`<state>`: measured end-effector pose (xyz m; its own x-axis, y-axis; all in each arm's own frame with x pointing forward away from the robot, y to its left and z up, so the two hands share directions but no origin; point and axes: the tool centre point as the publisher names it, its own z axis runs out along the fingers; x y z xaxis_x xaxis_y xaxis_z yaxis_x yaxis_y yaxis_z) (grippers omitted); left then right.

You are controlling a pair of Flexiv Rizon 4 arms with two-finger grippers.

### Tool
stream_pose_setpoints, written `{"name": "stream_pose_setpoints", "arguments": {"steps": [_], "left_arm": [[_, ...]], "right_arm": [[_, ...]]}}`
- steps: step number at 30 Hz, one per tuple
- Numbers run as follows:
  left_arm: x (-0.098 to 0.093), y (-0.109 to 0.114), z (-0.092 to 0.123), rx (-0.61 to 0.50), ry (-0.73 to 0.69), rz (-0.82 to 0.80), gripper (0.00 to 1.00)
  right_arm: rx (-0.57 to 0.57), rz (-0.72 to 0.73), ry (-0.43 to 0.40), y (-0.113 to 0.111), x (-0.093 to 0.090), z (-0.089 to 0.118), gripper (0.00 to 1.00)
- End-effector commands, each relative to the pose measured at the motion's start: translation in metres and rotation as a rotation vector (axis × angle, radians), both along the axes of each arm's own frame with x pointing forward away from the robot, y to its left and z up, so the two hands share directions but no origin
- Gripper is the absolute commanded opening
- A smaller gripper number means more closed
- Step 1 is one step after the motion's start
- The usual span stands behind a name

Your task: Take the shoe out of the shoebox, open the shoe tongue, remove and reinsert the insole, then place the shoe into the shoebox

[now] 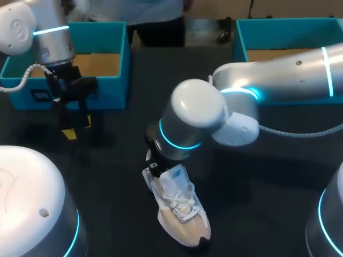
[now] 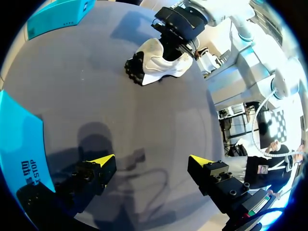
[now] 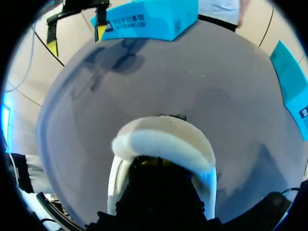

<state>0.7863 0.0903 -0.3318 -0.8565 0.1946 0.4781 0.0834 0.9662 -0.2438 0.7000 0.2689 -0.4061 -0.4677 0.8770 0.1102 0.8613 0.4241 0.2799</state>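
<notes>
Head view: shoe (image 1: pixel 182 214) upright, R arm (image 1: pixel 198 118) over heel; L jaws apart.

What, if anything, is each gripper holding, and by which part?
The left gripper is open, holding nothing. The right gripper sits at the opening of the shoe; whether it grips cannot be told.

Left gripper (image 2: pixel 151 160) spread wide — white shoe (image 2: pixel 159 65) lies well ahead.

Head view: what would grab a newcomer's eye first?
The white shoe lies on the dark table near the front, with the right arm bent down over its opening. Behind stand two bright blue boxes, the left box and the right box; by the left box the left arm's jaws hang open.
</notes>
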Motion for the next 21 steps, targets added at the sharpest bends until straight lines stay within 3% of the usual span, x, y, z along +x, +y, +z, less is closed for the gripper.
{"name": "stream_pose_setpoints", "arguments": {"steps": [1,14,18,21], "left_arm": [[0.002,-0.006,-0.001,0.006,0.006,-0.009,1.0],[-0.004,-0.031,0.002,0.008,-0.005,-0.054,1.0],[-0.007,-0.035,0.003,0.01,-0.009,-0.059,1.0],[-0.008,-0.036,0.003,0.011,-0.011,-0.055,1.0]], "right_arm": [[-0.069,0.006,0.041,0.014,-0.007,-0.013,0.0],[-0.164,-0.059,0.134,-0.018,-0.054,-0.02,0.0],[-0.179,-0.067,0.168,-0.031,-0.06,-0.025,0.0],[-0.177,-0.045,0.126,-0.035,-0.055,-0.01,0.0]]}}
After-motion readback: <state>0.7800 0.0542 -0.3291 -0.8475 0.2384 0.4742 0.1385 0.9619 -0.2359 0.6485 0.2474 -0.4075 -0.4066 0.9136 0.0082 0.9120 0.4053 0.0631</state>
